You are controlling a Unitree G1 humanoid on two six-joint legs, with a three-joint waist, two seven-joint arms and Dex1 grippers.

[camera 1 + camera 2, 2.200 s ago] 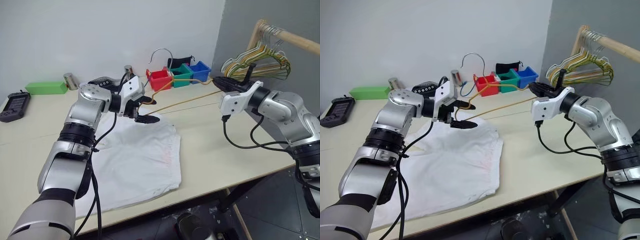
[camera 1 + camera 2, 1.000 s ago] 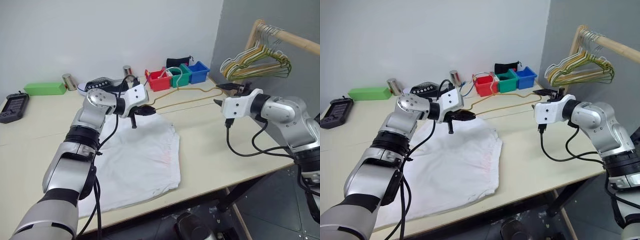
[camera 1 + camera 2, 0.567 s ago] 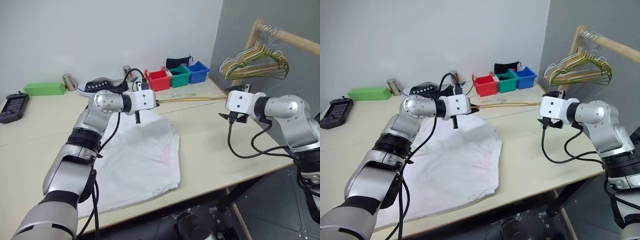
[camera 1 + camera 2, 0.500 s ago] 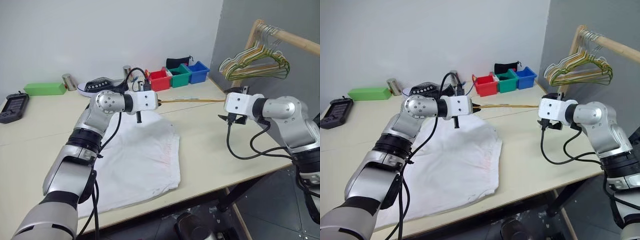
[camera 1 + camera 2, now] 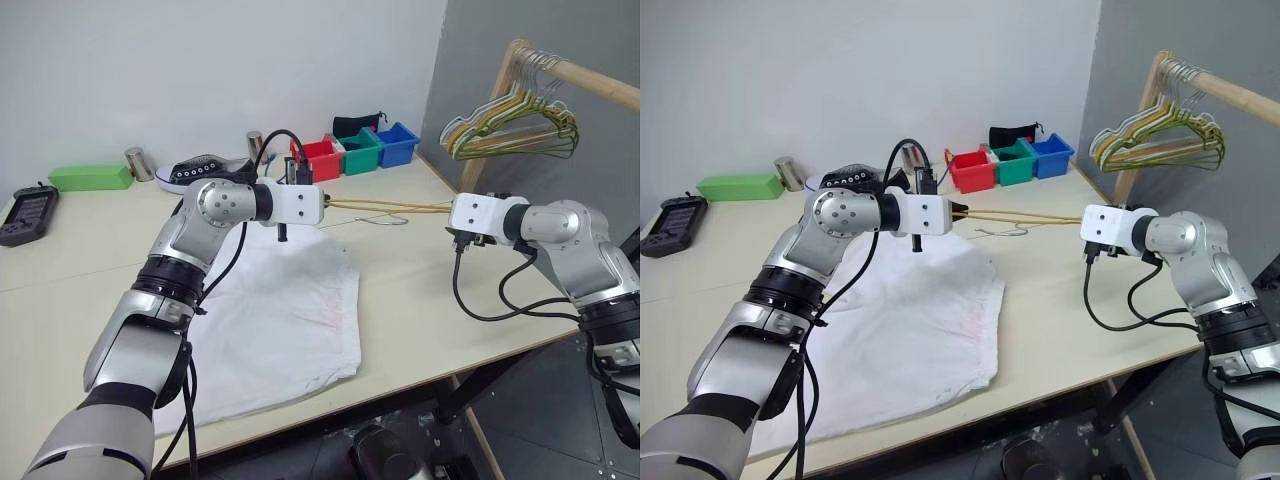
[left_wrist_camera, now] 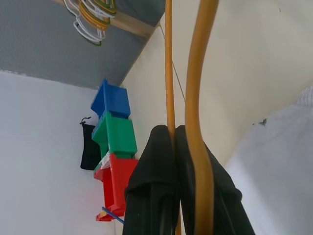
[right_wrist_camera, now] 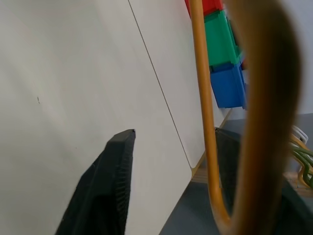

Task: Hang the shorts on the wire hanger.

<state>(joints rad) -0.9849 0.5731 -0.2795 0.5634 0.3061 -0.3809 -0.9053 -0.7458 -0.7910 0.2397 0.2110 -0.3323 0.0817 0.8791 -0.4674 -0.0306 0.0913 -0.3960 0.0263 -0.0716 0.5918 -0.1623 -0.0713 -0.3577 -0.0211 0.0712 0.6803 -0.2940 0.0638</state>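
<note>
You have the pale beige tabletop [image 5: 420, 290] in front of you, and the biggest thing on it is the pair of large white thin-fabric shorts [image 5: 280, 320], lying flat and spread out on its near left part. They sit below and nearer than your left pincer [image 5: 322, 207], not touching it.

The thin golden-yellow wire hanger [image 5: 1025, 216] is lifted off the tabletop and runs nearly level between your two pincers, just past the far right corner of the shorts. Your left pincer is pressed together on one end of it: in the left wrist view the black fingers [image 6: 156, 181] pinch one strand of wire while a second strand [image 6: 195, 98] passes over them. Its small silver hook [image 5: 1005, 232] hangs down near the middle, close over the tabletop.

Your right pincer [image 5: 1092, 222] is at the other end of the hanger. In the right wrist view its fingers [image 7: 105, 186] are spread, with the wire's bend [image 7: 254, 122] passing between them; you cannot tell from here whether they touch it.

Beyond, a row of red, green and blue plastic bins [image 5: 355, 150] stands at the tabletop's far edge, and a bunch of pale hangers [image 5: 515, 125] hangs from a wooden rail on the right.
</note>
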